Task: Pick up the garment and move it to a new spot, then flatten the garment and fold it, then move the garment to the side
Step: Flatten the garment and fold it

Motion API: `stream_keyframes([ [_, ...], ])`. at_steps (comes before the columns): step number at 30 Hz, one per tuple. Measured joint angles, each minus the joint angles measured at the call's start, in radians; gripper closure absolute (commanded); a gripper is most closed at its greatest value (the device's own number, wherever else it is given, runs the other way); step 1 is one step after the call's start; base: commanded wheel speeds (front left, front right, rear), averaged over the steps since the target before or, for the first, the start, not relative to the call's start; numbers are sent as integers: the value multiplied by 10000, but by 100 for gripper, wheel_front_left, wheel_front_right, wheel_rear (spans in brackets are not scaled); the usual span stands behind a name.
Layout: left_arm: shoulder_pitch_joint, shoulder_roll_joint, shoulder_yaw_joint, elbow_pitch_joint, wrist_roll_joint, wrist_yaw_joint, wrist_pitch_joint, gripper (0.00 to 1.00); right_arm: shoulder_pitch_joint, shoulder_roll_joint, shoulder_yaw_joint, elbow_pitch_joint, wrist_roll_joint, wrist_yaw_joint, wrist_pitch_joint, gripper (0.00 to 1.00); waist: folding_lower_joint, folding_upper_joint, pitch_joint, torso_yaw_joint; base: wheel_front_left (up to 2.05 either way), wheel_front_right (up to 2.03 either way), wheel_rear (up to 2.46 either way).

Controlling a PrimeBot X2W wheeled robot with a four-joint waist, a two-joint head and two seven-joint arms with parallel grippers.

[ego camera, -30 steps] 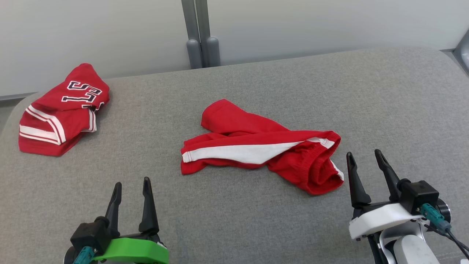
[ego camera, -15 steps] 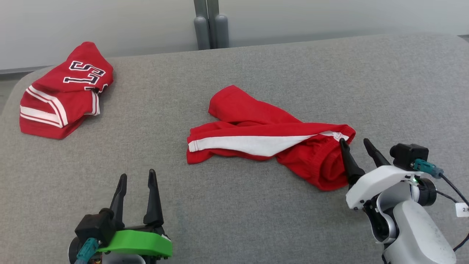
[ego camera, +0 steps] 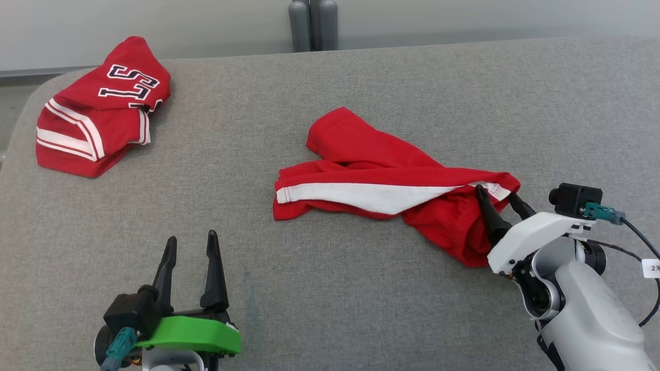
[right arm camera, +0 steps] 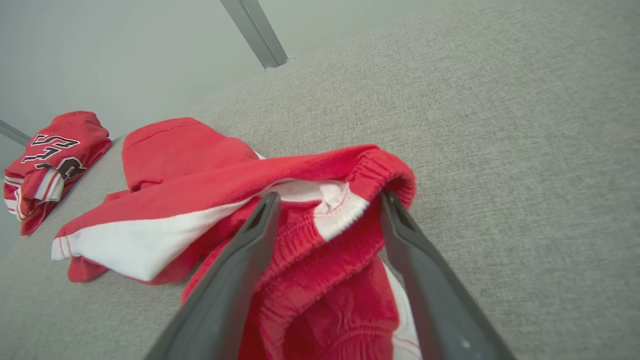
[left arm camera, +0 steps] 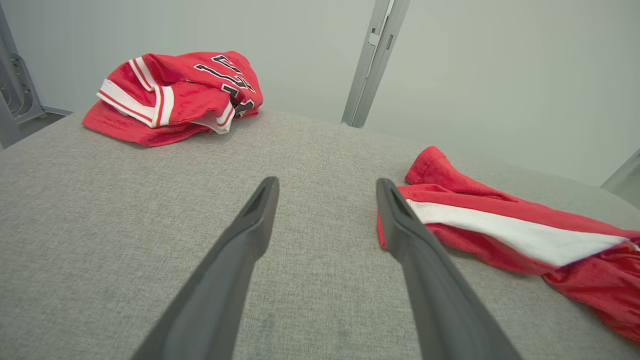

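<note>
My right end effector [ego camera: 496,191] has just pushed forward. Its spread fingers now straddle the waistband [right arm camera: 382,167] of the red shorts [ego camera: 371,172], crumpled mid-way across the table [ego camera: 361,309] — nothing gripped yet, so pickup comes next. The left end effector [ego camera: 191,237] waits, released.

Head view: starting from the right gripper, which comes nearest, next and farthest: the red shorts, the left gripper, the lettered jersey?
1. red shorts, at the right gripper's fingertips.
2. left gripper, lower left.
3. lettered jersey, far upper left.
</note>
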Motion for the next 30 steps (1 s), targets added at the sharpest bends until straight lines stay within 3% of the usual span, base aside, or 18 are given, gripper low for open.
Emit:
stream_keyframes([
  [1,-5,0,2,6,4,-6,0,0,-81,-42,63,104,117,0,2,7,0,1,18,9,0,0,0],
  [4,-16,0,-8,25,31,-12,0,0,-302,-194,201,403,282,0,-75,57,0,0,66,37,0,0,0],
  [6,-45,0,-13,29,33,-25,0,0,-448,-280,290,579,351,0,-130,73,0,0,95,58,0,0,0],
  [8,-50,0,-17,38,35,-23,0,0,-530,-349,407,711,393,0,-157,99,0,0,115,66,0,0,0],
  [12,-53,0,-38,69,35,-33,0,0,-577,-500,767,677,477,0,-232,100,0,0,127,27,0,0,0],
  [18,-335,2,-604,481,31,-489,-2,0,-330,-869,1244,-71,623,0,-295,100,0,0,119,-193,0,0,0],
  [22,-878,-4,-1292,1348,31,-817,-15,0,-39,-1168,1388,-663,713,0,-171,100,0,0,143,-424,0,0,0],
  [30,-2595,-10,-2094,3428,-238,-982,-15,0,81,-1317,1404,-1220,677,0,-73,100,0,0,348,-879,0,0,0],
])
